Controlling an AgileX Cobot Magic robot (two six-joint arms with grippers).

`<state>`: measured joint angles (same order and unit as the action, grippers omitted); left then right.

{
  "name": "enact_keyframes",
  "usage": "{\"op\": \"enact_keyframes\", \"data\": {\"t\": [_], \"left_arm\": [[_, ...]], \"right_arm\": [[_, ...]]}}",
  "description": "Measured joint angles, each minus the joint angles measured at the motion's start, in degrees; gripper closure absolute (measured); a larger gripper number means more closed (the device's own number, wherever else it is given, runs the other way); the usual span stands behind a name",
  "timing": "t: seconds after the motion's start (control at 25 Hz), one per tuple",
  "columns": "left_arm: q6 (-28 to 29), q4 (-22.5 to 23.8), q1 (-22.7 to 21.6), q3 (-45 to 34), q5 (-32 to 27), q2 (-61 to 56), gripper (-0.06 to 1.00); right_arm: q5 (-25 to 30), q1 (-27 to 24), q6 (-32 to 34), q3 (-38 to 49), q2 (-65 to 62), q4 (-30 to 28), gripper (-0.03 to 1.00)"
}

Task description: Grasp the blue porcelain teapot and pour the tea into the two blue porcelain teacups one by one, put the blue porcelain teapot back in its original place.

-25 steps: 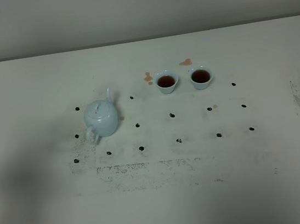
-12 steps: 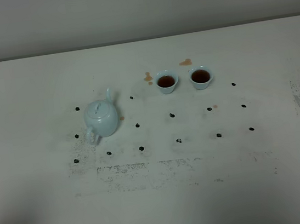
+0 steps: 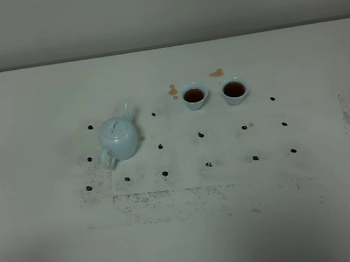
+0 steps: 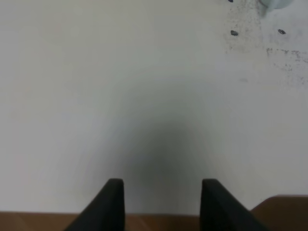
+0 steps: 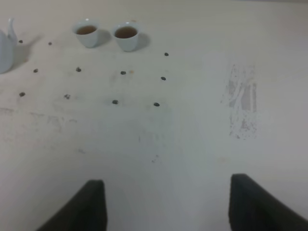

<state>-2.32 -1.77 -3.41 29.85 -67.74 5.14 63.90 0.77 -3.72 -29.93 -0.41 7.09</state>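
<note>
On the white table [image 3: 47,238], teapot [image 3: 118,138] stands upright left of centre, spout toward the far side, nothing gripping it. Two teacups [image 3: 194,95] [image 3: 234,89] sit side by side farther right, both holding dark tea. Brown spill spots [image 3: 217,72] just behind them. Left end effector [image 4: 162,192] spread, empty, over bare table. Right end effector [image 5: 167,197] spread wide, empty.

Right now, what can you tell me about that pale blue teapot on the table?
The teapot is pale sky-blue and glossy, like porcelain, with a round belly, a lid with a small knob, a short curved spout pointing toward the far wall and a loop handle on the near side. It stands upright on the white table, among small black dots, to the left of the two filled cups. Nothing touches it; no claw is near.
</note>
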Motion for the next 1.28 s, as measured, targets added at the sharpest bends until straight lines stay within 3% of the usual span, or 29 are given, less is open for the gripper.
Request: {"op": "enact_keyframes", "data": {"t": [0.8, 1.28], "left_arm": [[-0.29, -1.01, 0.00, -3.72, 6.45, -5.45, 0.55], [-0.38, -1.01, 0.00, -3.72, 6.79, -5.45, 0.55]], "right_arm": [[0.00, 0.00, 0.00, 0.00, 0.00, 0.00, 0.40], [0.00, 0.00, 0.00, 0.00, 0.00, 0.00, 0.40]]}}
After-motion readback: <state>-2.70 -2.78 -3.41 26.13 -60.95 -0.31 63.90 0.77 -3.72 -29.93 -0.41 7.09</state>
